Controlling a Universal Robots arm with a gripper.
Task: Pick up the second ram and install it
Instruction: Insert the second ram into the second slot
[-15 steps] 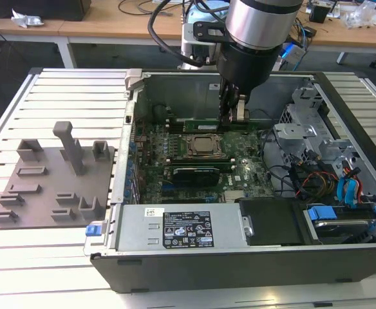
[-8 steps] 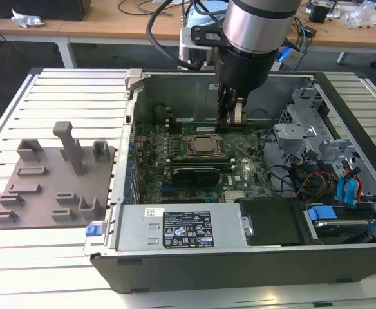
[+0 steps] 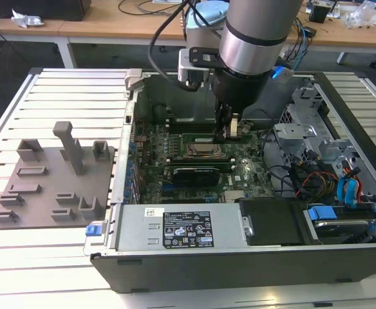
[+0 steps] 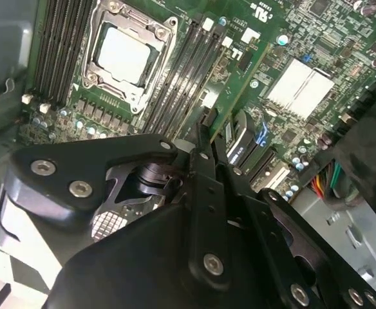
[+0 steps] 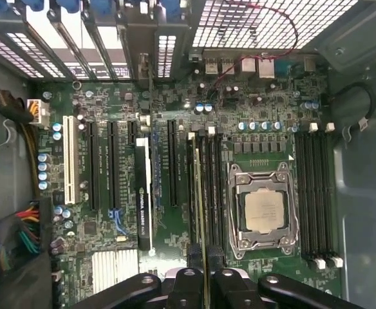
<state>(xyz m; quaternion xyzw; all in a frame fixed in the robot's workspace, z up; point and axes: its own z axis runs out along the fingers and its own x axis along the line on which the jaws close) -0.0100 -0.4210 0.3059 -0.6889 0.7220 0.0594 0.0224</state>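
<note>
Gripper (image 5: 201, 284) pinches the ram (image 5: 199, 206) by one end, edge-down over the slots (image 5: 215, 187) beside the socket (image 5: 234, 206), probably so its contact edge lines up with a slot. Whether it is seated is unclear.

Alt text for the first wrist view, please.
The gripper holds the second ram edge-on along the memory slots beside the processor socket, looking down on the motherboard inside an open computer case.

Slatted metal tabletop (image 3: 65, 96) carries open PC case (image 3: 239, 265); grey holder plate (image 3: 46, 196) w/ blocks just beside case, exterior view's left.
</note>
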